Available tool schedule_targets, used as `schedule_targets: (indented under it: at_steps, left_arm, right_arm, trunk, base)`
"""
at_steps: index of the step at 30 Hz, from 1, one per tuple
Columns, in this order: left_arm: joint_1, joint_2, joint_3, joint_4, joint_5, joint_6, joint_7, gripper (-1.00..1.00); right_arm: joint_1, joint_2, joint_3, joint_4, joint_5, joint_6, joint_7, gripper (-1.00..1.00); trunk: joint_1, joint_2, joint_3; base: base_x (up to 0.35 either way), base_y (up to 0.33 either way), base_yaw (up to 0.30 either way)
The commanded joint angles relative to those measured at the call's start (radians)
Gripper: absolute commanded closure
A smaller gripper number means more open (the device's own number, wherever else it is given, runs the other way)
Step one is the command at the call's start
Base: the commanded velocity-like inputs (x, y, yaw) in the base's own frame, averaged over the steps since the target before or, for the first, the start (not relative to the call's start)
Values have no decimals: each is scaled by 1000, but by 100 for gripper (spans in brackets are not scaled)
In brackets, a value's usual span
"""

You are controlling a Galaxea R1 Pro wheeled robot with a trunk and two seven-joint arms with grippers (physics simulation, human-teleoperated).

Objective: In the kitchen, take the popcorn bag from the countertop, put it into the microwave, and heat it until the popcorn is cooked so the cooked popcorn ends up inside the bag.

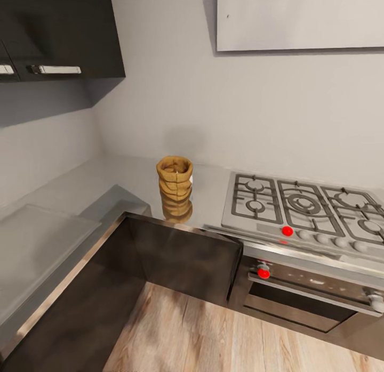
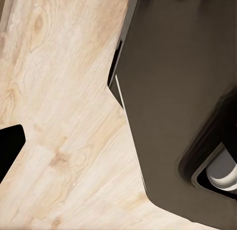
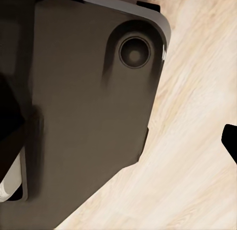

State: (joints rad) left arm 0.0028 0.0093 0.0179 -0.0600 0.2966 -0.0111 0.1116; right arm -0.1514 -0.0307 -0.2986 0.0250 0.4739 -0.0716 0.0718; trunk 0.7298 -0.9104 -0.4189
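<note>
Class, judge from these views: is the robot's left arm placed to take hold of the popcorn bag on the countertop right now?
Probably not yet. The popcorn bag stands upright on the countertop beside the gas hob, while the left wrist view looks at wooden floor, so that arm seems lowered.

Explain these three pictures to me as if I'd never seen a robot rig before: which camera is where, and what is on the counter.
This is a simulated wheeled robot with two arms. The large picture comes from its head camera, looking down into a kitchen corner. On the grey countertop stands the popcorn bag, a small tan sack, upright, beside the gas hob. Below the hob is an oven with red knobs. The other two pictures come from cameras on the left and right wrists. Both point downward at the wooden floor and the robot's own dark base. Nothing is held. The end effectors are too poorly seen to tell whether they are open.
</note>
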Motion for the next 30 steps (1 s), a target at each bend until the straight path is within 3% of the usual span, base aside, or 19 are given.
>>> schedule_targets:
  at_steps: [1,15,20,24,25,27,28,30]
  left_arm:
    - [0,0,1,-1,4,-1,2,-100]
    - [0,-1,2,-2,4,-1,3,-100]
    - [0,-3,2,-4,4,-1,3,-100]
    - [0,-3,1,-4,3,-2,3,-100]
    - [0,-3,-1,-3,1,-1,2,-100]
    - [0,-2,-3,-3,0,-1,2,-100]
    - [0,-3,-5,-2,-2,-1,2,-100]
    - [0,-3,-6,-2,-4,-1,2,-100]
  right_arm:
    - [-1,0,-8,3,7,-5,2,-100]
    - [-2,-9,-10,-9,11,3,-4,-100]
    - [-2,2,-11,-172,14,51,-9,-100]
    - [-2,10,-10,-370,13,195,-8,-100]
    - [-2,25,-3,-458,12,251,-6,-100]
    - [-2,50,35,-577,11,337,-3,-100]
    - [-2,73,112,-678,11,434,-1,-100]
    - [-2,86,197,-781,9,512,1,-100]
  trunk:
    - [0,-1,-1]
    - [0,-1,-1]
    - [0,-1,-1]
    - [0,-1,-1]
    - [0,-1,-1]
    - [0,-1,-1]
    - [0,-1,-1]
    - [0,-1,-1]
  base:
    - [0,0,18]
    - [0,0,1]
    - [0,0,0]
    - [0,0,0]
    - [0,0,0]
    - [0,0,0]
    - [0,0,0]
    - [0,0,0]
